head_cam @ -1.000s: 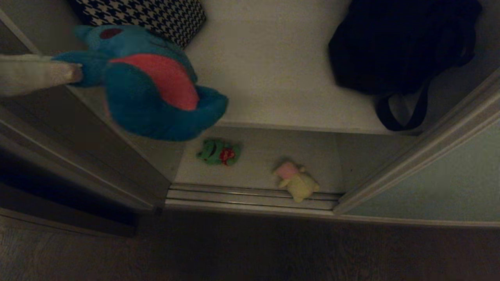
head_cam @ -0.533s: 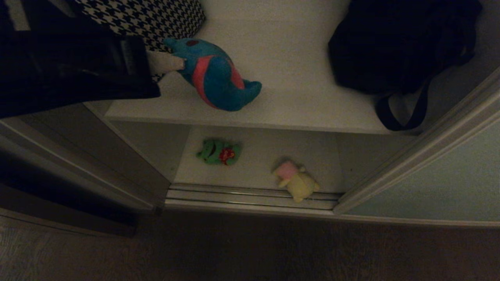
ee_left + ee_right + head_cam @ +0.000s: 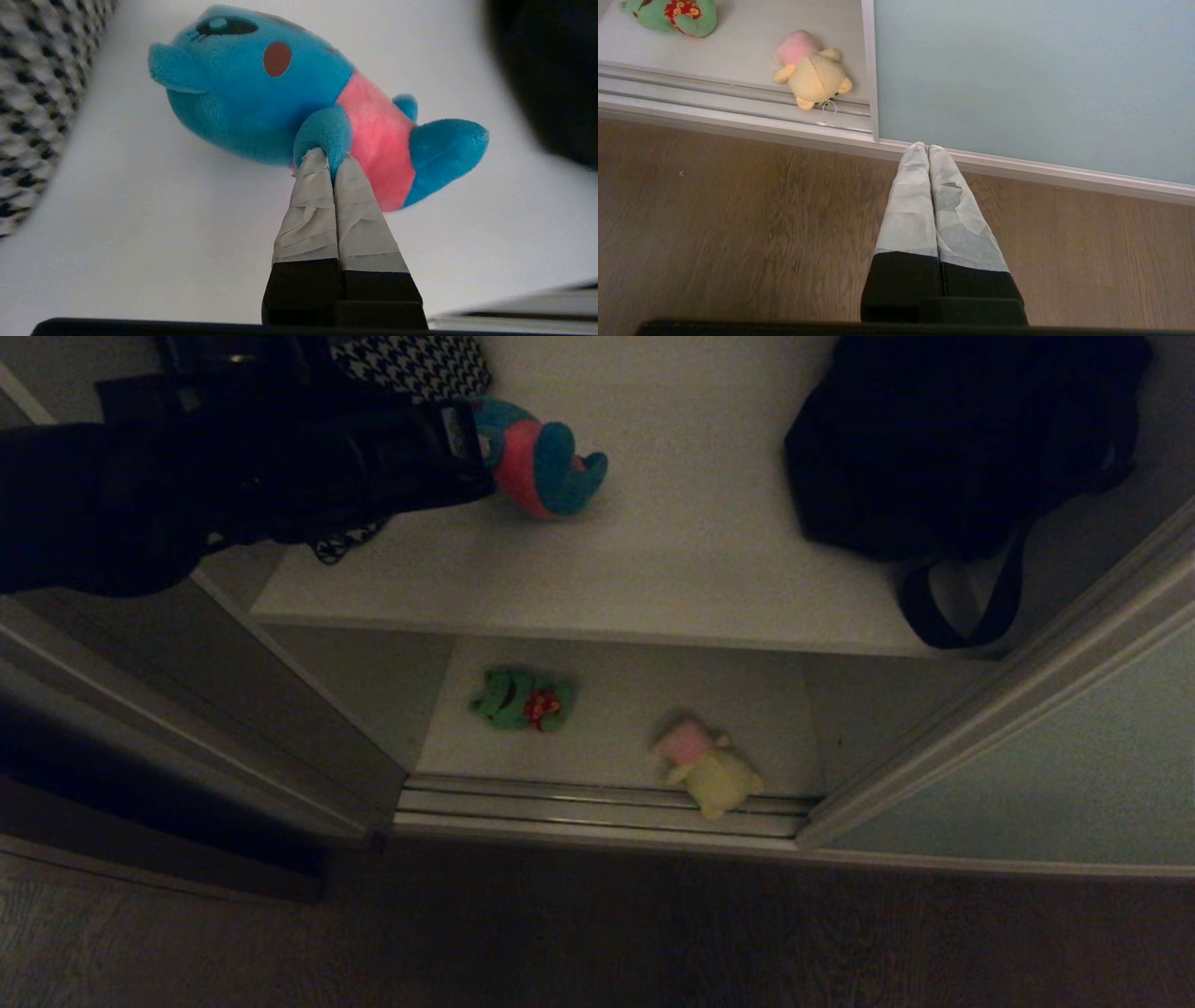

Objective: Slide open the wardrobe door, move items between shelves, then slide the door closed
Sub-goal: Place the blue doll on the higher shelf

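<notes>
Head view: my left arm reaches over the upper smooth off-white shelf board (image 3: 653,569), holding the soft blue plush toy with a pink belly (image 3: 541,457) near the back.

Left wrist view: my left gripper (image 3: 334,161) pinches its stubby paw; next, I judge, comes letting go.

Right wrist view: my right gripper (image 3: 927,148), closed and empty, hangs over the wooden floor (image 3: 738,224) beside the matte grey-green sliding door (image 3: 1017,70).

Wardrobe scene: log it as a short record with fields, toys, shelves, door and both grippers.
door: sliding wardrobe door slid to the right, opening clear
upper shelf: blue toy, black bag, houndstooth item
lower shelf: green toy; cream-yellow toy at the floor track
left gripper: shut on the blue toy's limb, over the upper shelf
right gripper: shut, empty, above the wooden floor by the door's lower edge
</notes>
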